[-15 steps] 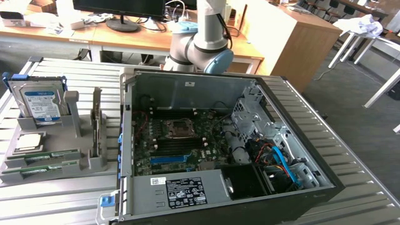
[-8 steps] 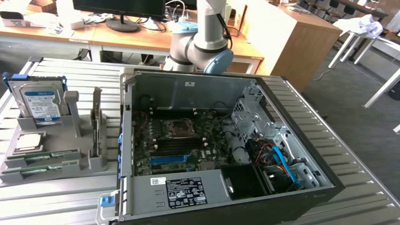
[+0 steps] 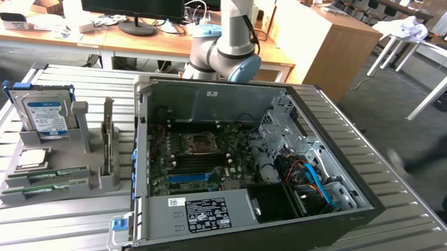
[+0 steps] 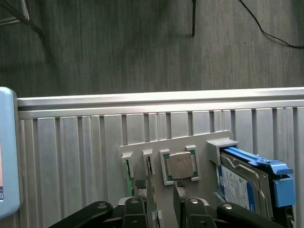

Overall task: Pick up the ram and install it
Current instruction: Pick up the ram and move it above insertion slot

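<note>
1. The gripper (image 4: 159, 187) is being held open. Its two dark metal fingers (image 4: 140, 189) are being shown apart, with nothing gripped between them.
2. The ram (image 3: 49, 173) is being carried in the grey holder (image 3: 31, 138). It is a long thin green board with dark chips, lying in a slot at the holder's near end in the exterior view.
3. A second stick (image 3: 43, 190) of the same kind is being carried in the next slot, just beside the first and parallel to it.
4. In the wrist view both sticks are being seen edge-on, just beyond the fingertips. Which stick is nearer cannot be told.
5. A small square silver processor (image 3: 35, 157) is being held flat in a pocket between the sticks and the hard drive (image 3: 45, 115). The drive is shiny metal with a blue-and-white label and a blue plastic frame, and is being stood upright.
6. Tall grey posts (image 3: 108, 133) on the holder are being shown between the sticks and the computer case (image 3: 209, 102).
7. The case is being shown open, a dark box with grey sheet-metal walls. A green motherboard (image 3: 202, 162) and blue cables (image 3: 314, 178) are being exposed inside.
8. Everything is being supported on a ribbed aluminium table (image 3: 63, 219).
9. The grey-and-pale-blue arm (image 3: 231, 47) is being seen behind the case.
10. Dark carpet (image 4: 118, 47) with a black cable (image 4: 266, 28) is being seen beyond the table edge.
</note>
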